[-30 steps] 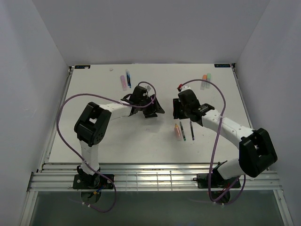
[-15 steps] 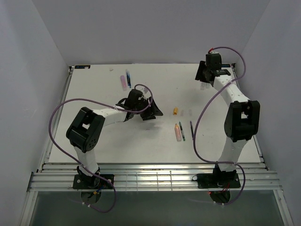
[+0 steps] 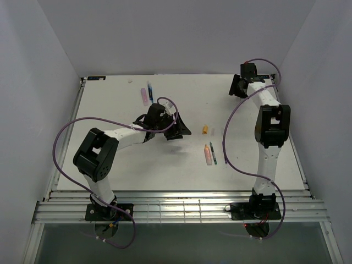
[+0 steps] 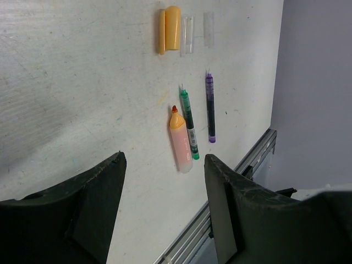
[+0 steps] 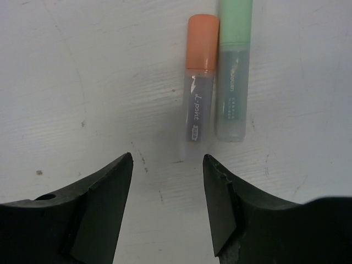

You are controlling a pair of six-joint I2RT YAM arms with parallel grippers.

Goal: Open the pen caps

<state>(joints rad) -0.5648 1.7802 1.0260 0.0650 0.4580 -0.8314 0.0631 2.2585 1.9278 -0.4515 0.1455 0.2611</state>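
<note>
Right tool (image 5: 168, 159) hovered open and empty near the orange-capped pen (image 5: 197, 110) and green-capped pen (image 5: 231, 104), far right on the counter (image 5: 82, 82); left tool (image 4: 164, 159) gaped too. Light, slick, stiff plastic probably suits pinching barrel and orange cap (image 5: 202, 41) separately.

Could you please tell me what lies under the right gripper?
Two capped pens lie side by side on the table: an orange-capped pen and a mint green pen. From above, the right gripper covers both.
</note>
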